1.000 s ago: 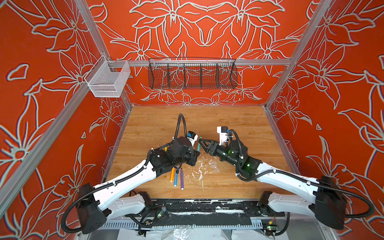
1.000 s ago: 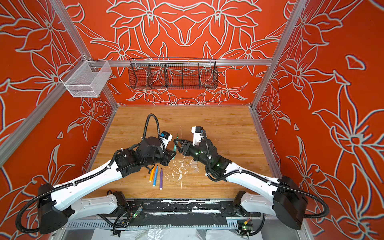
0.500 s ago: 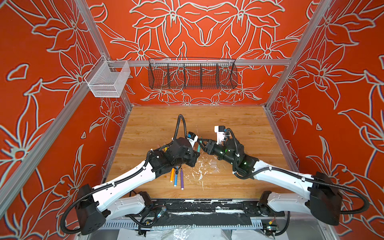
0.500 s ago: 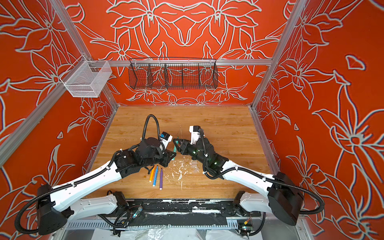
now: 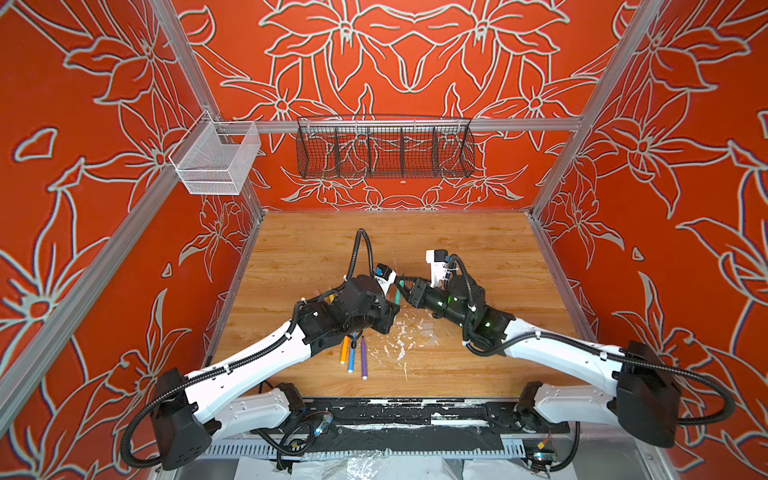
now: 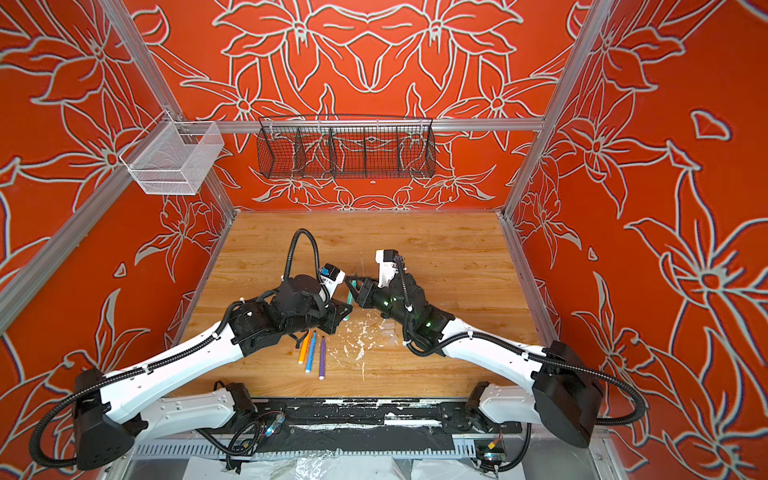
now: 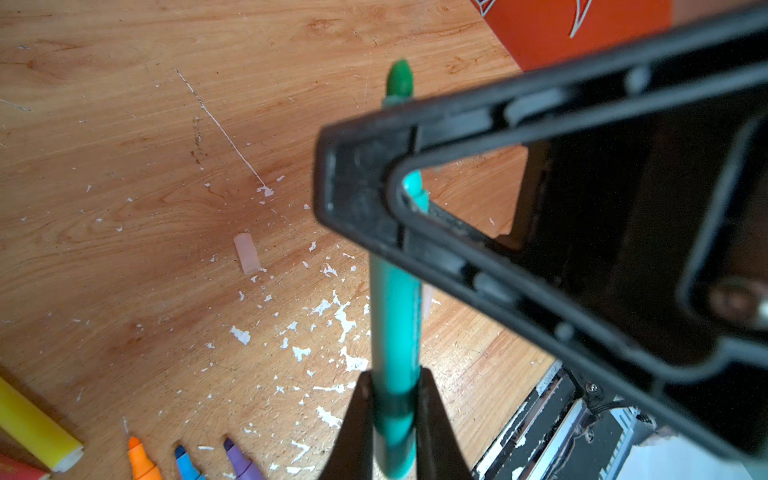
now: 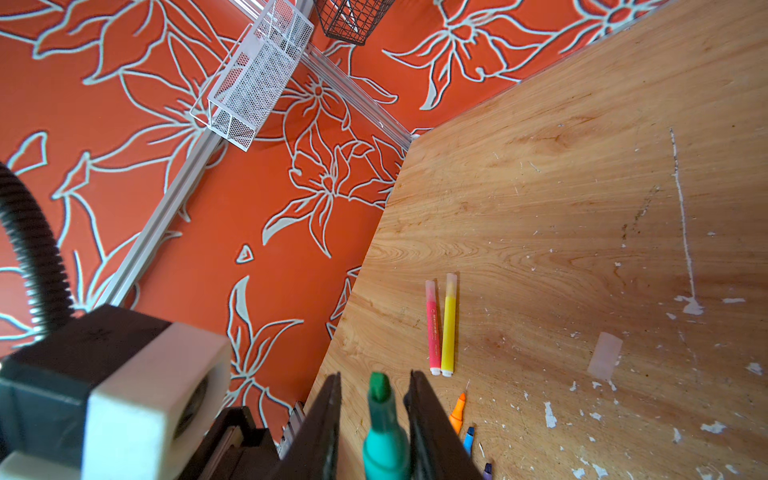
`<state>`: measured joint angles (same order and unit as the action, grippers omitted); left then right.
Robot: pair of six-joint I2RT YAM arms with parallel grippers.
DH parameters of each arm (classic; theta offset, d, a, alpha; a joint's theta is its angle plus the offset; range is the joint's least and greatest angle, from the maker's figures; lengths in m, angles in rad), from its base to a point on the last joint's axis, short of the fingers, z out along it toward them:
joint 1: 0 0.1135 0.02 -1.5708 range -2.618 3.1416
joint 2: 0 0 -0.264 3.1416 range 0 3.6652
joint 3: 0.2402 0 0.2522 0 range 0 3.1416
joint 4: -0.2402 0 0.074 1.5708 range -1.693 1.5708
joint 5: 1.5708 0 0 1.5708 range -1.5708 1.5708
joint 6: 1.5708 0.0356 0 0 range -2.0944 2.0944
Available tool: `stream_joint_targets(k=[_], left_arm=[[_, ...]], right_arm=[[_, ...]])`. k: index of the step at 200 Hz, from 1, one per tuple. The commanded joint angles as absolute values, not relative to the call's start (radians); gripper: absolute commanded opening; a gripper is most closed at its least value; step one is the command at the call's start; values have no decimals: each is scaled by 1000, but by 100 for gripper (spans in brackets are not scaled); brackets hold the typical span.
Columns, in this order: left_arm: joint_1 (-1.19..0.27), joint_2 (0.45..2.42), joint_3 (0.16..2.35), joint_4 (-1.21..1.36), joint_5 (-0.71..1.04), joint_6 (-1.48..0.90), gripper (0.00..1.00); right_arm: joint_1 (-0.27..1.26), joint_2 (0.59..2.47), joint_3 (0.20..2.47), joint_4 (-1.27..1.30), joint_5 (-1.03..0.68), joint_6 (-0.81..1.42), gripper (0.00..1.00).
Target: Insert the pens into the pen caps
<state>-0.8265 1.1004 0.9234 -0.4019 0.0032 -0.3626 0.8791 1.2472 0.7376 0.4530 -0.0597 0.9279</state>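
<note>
**Two grippers meet on one green pen above mid-desk**

Orange walls (image 5: 415, 50) with pale flower outlines enclose a wooden desk (image 5: 478, 249), its middle scuffed with white flecks (image 5: 401, 340). Two baskets hang up high: a black wire basket (image 5: 384, 149) on the back wall and a white mesh basket (image 5: 216, 162) by the back left corner.

Two arms meet above the desk's middle. The left gripper (image 7: 392, 382) is clamped on the barrel of the green pen (image 7: 395, 316), which has a teal body and a bare, darker green tip. The right gripper (image 8: 375, 374) has its jaws set narrow on either side of that tip end. Whether they pinch it cannot be told.

There are six pens, and five lie on the desk. The orange pen (image 5: 344, 351), blue pen (image 5: 351, 361) and purple pen (image 5: 364, 359) lie uncapped side by side toward the front edge. The red-pink pen (image 8: 432, 328) and yellow pen (image 8: 449, 328) lie together toward the left edge, each wearing a clear cap. At least two loose clear caps lie among the flecks.
</note>
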Motion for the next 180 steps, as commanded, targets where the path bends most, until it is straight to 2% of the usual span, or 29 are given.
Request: stream_joint_targets(k=[1,45,91,130,159,180], left_arm=[[-833,1088,939,-390,11,-352,0],[-833,1087,947,-390,11,-351,0],[-834,1077,943,-384,5,-350,0],[-833,1074,941,-372,-10,-351,22],[-833,1080,942,-353,-18,-344,29],[-833,1097,951,-346,-21,-338,30]], right_arm=[[888,1252,762,455,-46,930,30],[890,1258,764,450,-42,928,28],[890,1256,763,448,-31,929,14],[894,1243,756,454,-19,936,8],[904,1230,750,457,-6,932,7],[909,1226,750,455,-3,928,7]])
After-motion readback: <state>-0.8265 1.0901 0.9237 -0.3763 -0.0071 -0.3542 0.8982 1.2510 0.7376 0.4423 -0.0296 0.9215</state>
